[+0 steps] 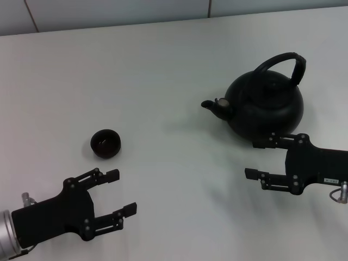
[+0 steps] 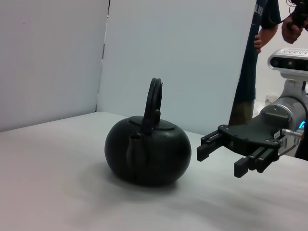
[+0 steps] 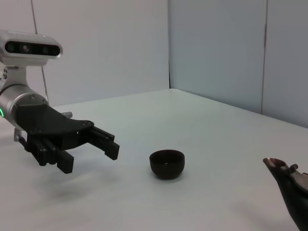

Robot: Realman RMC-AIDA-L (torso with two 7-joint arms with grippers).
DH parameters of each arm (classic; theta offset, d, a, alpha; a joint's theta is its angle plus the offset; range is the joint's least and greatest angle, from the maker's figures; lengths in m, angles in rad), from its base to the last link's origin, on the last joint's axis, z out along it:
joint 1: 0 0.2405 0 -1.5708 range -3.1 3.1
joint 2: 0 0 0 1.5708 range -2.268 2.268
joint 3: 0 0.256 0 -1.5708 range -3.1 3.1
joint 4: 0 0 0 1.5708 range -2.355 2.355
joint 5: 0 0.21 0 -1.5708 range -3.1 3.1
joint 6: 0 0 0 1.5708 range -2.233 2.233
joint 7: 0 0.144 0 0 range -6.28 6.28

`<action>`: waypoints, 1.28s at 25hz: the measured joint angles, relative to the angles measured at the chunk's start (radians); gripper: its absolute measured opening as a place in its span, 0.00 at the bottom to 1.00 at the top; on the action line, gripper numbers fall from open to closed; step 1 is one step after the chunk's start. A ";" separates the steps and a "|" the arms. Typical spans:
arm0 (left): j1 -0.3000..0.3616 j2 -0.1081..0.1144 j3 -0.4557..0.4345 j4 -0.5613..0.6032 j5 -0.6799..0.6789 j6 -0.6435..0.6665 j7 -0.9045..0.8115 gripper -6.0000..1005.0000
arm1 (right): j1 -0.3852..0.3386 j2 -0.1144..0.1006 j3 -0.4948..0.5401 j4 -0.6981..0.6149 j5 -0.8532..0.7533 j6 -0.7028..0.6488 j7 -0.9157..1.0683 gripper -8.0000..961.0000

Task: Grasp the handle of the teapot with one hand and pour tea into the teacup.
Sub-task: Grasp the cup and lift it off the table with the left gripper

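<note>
Teapot: the big round black teapot (image 1: 266, 106) sat upright on the white table (image 1: 163, 70), on the robot's right side and far back. Its short spout (image 1: 209, 104) pointed toward the robot's left, at the cup's side of the table.
Handle: the thick black handle (image 1: 284, 64) stood up in an arch over the pot. Nothing touched it.
Teacup: the small dark teacup (image 1: 105, 143) sat on the table on the left side, well apart from the teapot. It stood the right way up.
Right gripper: the right gripper (image 1: 255, 159) was just in front of the teapot, near its base. Its fingers were spread wide and held nothing.
Left gripper: the left gripper (image 1: 120, 191) was near the teacup, a little closer to the robot. Its fingers were spread wide too, with nothing between them.
Person: in the left wrist view a person (image 2: 262, 48) stood behind the table.
</note>
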 joint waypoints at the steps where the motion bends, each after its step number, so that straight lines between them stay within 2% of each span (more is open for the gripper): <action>1: 0.000 0.000 0.000 0.002 -0.001 0.000 0.000 0.80 | 0.000 0.000 0.000 0.000 0.000 0.000 0.000 0.72; 27: 0.001 -0.001 -0.008 0.001 -0.003 -0.017 0.003 0.80 | 0.011 0.001 0.000 0.000 0.000 0.000 -0.004 0.72; 29: 0.010 -0.002 -0.071 0.004 -0.027 -0.006 0.011 0.80 | 0.013 0.001 0.000 -0.003 0.000 0.000 -0.002 0.72; 31: 0.010 -0.002 -0.071 0.004 -0.027 -0.006 0.011 0.80 | 0.014 0.001 0.000 -0.004 0.000 0.000 -0.001 0.72; 32: 0.021 0.001 -0.117 0.018 -0.064 -0.004 0.014 0.80 | 0.014 0.001 0.000 -0.006 0.000 0.000 -0.001 0.72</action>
